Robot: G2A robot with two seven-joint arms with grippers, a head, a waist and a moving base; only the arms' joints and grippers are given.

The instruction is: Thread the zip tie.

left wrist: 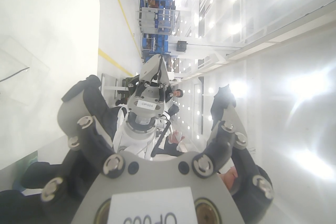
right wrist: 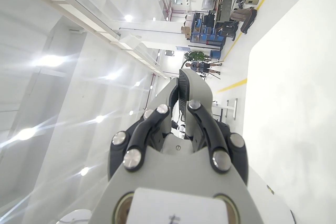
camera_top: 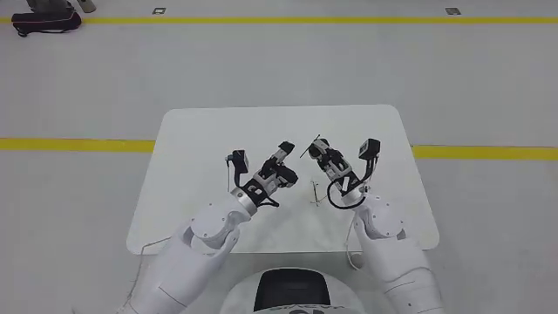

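My left gripper (camera_top: 288, 162) has its jaws released, spread wide with nothing between them; in its own wrist view the two fingers (left wrist: 88, 93) stand far apart. It hangs above the middle of the table (camera_top: 200, 144), a shade toward the table's left half. Just to its right, also above the table's middle, the right gripper (camera_top: 317, 148) is clenched, its ribbed pads (right wrist: 182, 88) pressed flat together. From above I read it as grasping the zip tie (camera_top: 308, 150), a thin dark strip that sticks out past its tips on a slant, raised off the table top. The two grippers face each other over the table's centre, near but not touching.
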